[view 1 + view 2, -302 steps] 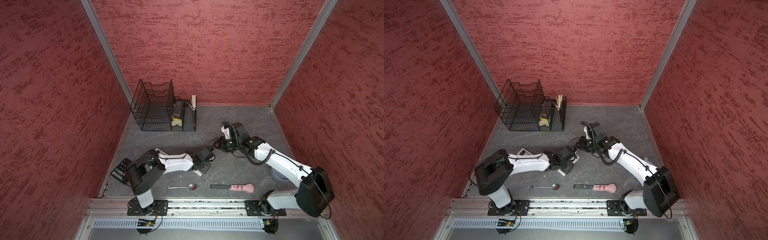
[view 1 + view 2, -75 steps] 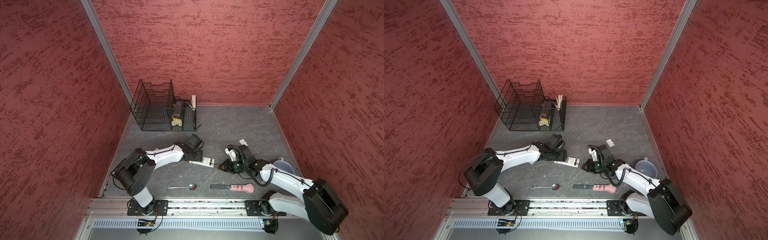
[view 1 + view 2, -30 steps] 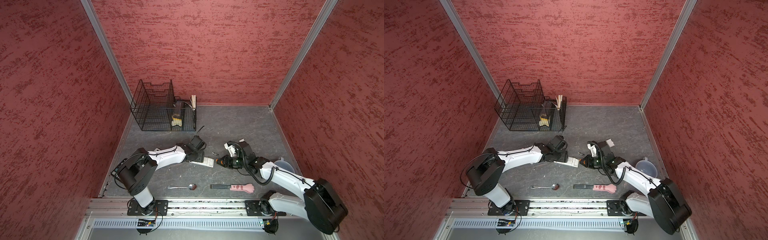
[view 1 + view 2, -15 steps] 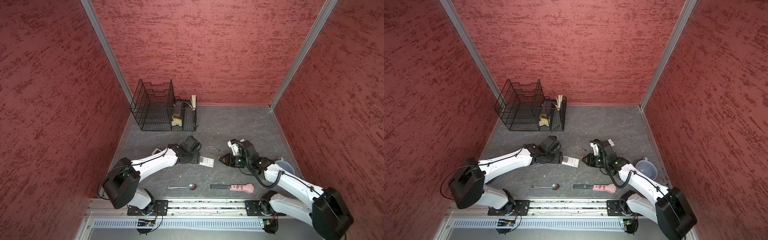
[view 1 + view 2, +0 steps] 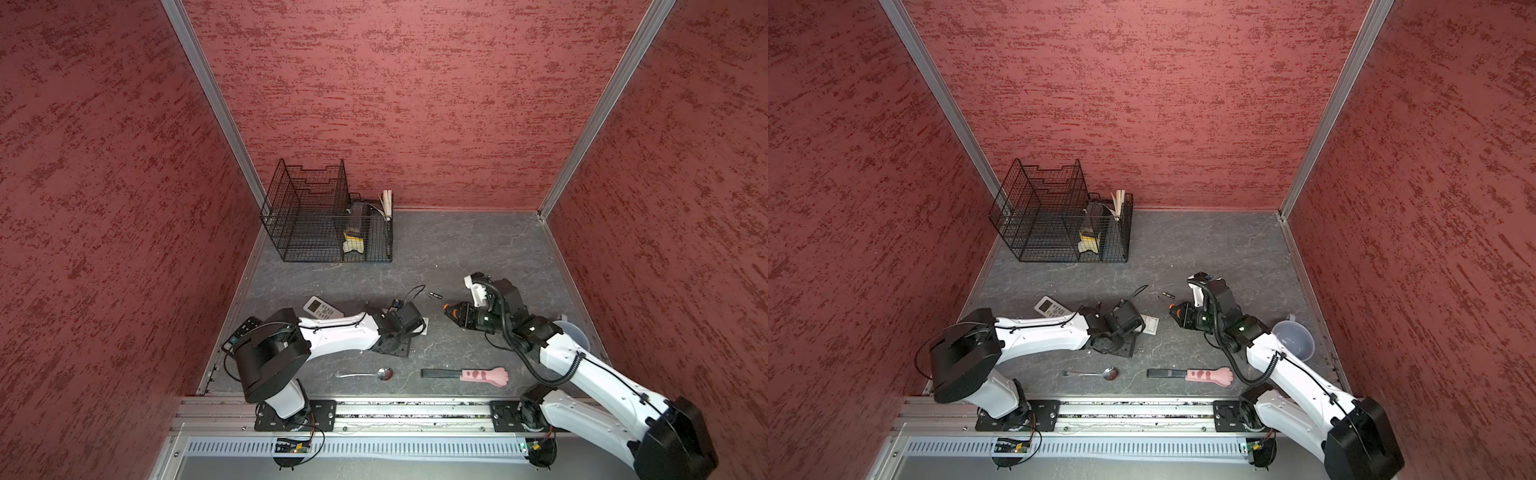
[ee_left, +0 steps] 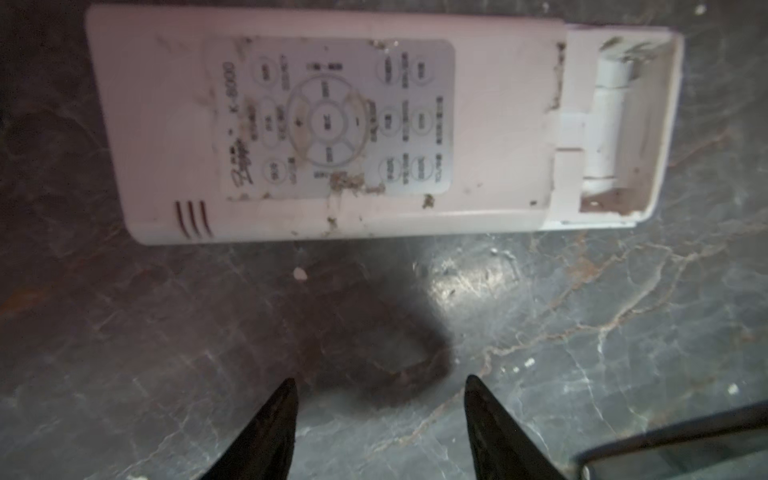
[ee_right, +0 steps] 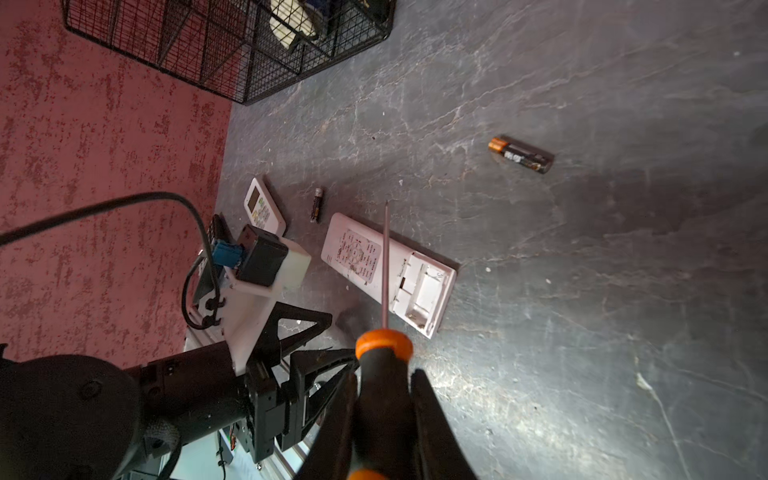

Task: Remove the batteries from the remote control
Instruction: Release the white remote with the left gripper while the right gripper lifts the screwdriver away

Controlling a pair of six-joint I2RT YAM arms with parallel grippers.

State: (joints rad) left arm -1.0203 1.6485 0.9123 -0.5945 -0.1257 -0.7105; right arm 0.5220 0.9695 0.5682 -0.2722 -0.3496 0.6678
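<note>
**Remote (image 6: 324,124) bay uncovered; two batteries (image 7: 521,154) loose on worktop (image 5: 1204,249)**

The remote is found at the centre of both top views. It lies flat with its printed label up and is largely covered by the left arm's wrist. One battery (image 5: 435,295) is seen right of centre, above the remote and clear of it, just upper left of the right gripper (image 7: 384,374). The second battery (image 7: 316,204) is picked up in the right wrist view only, just beside the remote's end opposite the bay, not touching.

Right jaws are clamped on the black-and-orange handle of a screwdriver (image 7: 384,343). The shaft is aimed at the remote; tip contact cannot be told.

Left gripper (image 6: 380,380): jaws are held moderately apart with nothing between them, over bare worktop just beside the remote's long edge.

Also noted in the top views:
- small white remote (image 5: 322,308), left of centre
- spoon (image 5: 365,374) and pink paw-handled tool (image 5: 465,375), lower centre
- wire basket (image 5: 328,224), left of centre, above the arms
</note>
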